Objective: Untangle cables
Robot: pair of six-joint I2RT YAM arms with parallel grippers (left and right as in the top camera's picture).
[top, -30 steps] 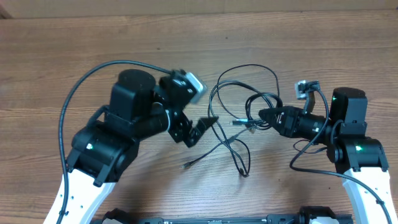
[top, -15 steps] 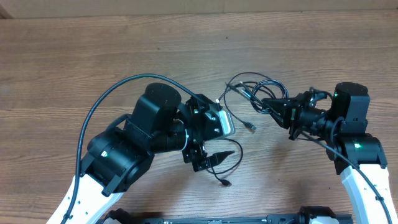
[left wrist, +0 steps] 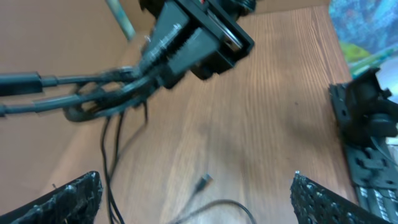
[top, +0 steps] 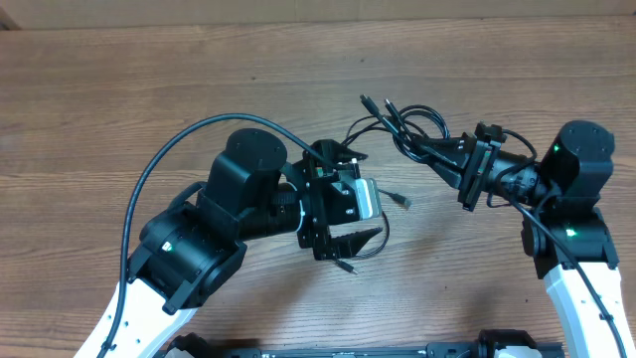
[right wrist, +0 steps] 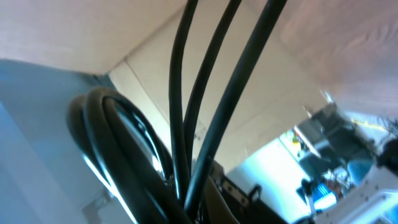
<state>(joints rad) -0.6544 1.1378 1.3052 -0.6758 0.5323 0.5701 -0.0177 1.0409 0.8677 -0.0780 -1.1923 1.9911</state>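
At the upper right of the overhead view, the cables point(top: 402, 124) were gathered into a tangled bunch of black loops. The bunch was clamped in the right fingers point(top: 432, 151), which were closed tight on several strands. From the bunch, thin strands were seen trailing down and to the left, toward the left fingers point(top: 354, 245) at the centre of the frame. A loose plug point(top: 400, 201) was laid on the wooden surface point(top: 149, 89) just right of the left arm's camera, and a second plug point(top: 344, 266) lay at the lower centre. The left fingers were spread wide, with nothing gripped. In the left wrist view they were seen at the two bottom corners, with a plug end point(left wrist: 202, 182) on the wood between them and the clamped bunch at the upper left. In the right wrist view, only black strands were shown close up, rising out of the closed grip.
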